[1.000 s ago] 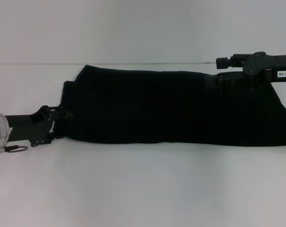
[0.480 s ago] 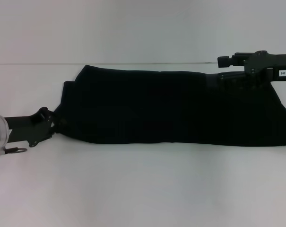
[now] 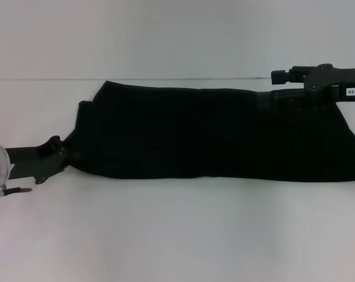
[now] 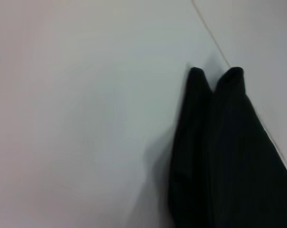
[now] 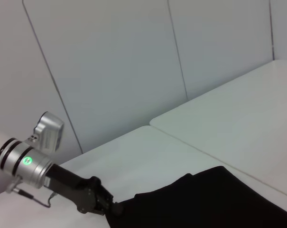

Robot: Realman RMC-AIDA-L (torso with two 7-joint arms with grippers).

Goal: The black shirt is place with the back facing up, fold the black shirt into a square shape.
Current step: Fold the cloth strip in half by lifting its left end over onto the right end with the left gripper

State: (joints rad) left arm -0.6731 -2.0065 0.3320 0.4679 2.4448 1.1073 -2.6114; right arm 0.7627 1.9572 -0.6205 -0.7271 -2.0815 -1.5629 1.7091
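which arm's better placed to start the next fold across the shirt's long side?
Probably left. The left gripper sits at the shirt's near-left end at table level, touching the edge. The right gripper sits over the far-right edge, with more shirt to cross. The left is closed on the cloth; the right is open and empty.

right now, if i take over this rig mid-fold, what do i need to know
Left tool: at the near left corner of the black shirt, low on the table; it is closed on the cloth.
Right tool: at the shirt's far edge toward the right end, just above the cloth; open and empty.
Shirt: lies flat as a long band running left to right across the table, its right end reaching the head view's edge.
Done: it looks folded lengthwise into a strip, no sleeves sticking out.
Left: fold the strip across its length to reach a square.
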